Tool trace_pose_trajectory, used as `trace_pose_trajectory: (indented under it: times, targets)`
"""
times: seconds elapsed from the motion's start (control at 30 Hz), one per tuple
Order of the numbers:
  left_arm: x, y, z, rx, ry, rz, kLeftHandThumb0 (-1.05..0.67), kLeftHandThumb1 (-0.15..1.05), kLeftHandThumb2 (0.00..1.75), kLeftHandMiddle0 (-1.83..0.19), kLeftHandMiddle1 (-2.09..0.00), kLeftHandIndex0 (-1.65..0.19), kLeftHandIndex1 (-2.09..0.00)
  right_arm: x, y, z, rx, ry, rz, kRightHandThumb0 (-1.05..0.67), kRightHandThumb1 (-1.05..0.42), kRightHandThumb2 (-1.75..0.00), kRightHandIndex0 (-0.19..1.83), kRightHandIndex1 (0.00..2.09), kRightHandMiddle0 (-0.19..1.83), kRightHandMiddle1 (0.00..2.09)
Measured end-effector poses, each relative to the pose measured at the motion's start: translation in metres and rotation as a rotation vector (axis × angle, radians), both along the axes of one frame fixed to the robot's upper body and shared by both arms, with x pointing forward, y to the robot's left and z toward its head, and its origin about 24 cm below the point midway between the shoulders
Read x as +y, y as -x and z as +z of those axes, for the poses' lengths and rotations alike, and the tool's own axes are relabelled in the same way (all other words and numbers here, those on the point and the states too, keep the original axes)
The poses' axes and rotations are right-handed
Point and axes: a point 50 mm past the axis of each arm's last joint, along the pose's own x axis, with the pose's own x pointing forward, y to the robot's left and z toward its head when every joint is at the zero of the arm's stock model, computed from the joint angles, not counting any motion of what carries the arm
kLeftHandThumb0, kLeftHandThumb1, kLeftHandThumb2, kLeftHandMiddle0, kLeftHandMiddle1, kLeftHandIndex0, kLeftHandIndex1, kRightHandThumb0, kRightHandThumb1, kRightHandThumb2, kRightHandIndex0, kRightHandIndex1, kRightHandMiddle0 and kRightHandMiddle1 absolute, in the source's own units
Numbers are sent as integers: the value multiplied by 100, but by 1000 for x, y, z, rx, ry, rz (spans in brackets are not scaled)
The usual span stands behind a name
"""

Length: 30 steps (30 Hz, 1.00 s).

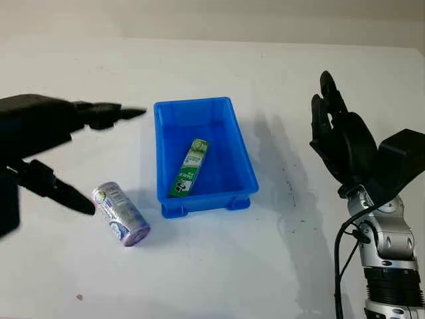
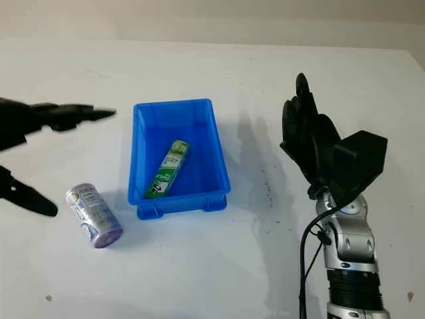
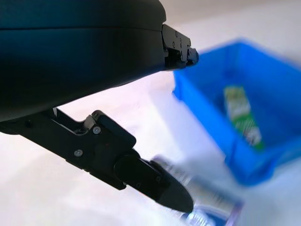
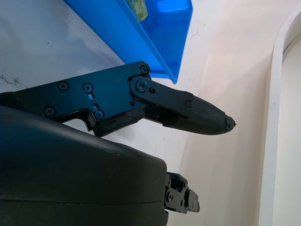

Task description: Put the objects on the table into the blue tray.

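The blue tray (image 1: 236,145) stands mid-table with a green and white carton (image 1: 189,167) lying inside it. A purple and white can (image 1: 120,214) lies on its side on the table, just off the tray's near left corner. My left hand (image 1: 86,159) hovers open to the left of the tray, above and left of the can, holding nothing. In the left wrist view the can (image 3: 207,202) sits just beyond a fingertip (image 3: 174,195). My right hand (image 1: 339,133) is raised open to the right of the tray, holding nothing.
The white table (image 1: 219,266) stretches wide around the tray. A small dark speck (image 1: 80,297) lies near the front left. The table's far edge meets a pale wall (image 1: 219,20).
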Motion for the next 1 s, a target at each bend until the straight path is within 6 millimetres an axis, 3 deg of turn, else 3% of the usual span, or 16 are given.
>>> trace_pose_trajectory:
  times: [0.27, 0.53, 0.7, 1.0]
  targets:
    - [1, -2, -28, 78, -133, -5, -59, 77, 5, -20, -7, -19, -8, 1, -2, 0, -3, -1, 20, -77, -105, -72, -19, 0, -19, 0]
    - [0, 3, -42, 145, -161, -34, -62, 78, 6, -26, -7, -24, -9, 0, -2, 0, -3, -7, 18, -75, -105, -74, -19, 0, -19, 0]
    - [-10, 12, -50, 121, -168, -140, -59, 74, 5, -45, -10, -42, -15, 0, -2, 0, -3, -9, 19, -75, -105, -75, -19, 0, -19, 0]
    - [-25, 25, -59, 69, -96, -242, -48, 73, 5, -55, -9, -53, -16, 0, -2, -1, -3, -19, 17, -74, -105, -75, -19, 0, -19, 0]
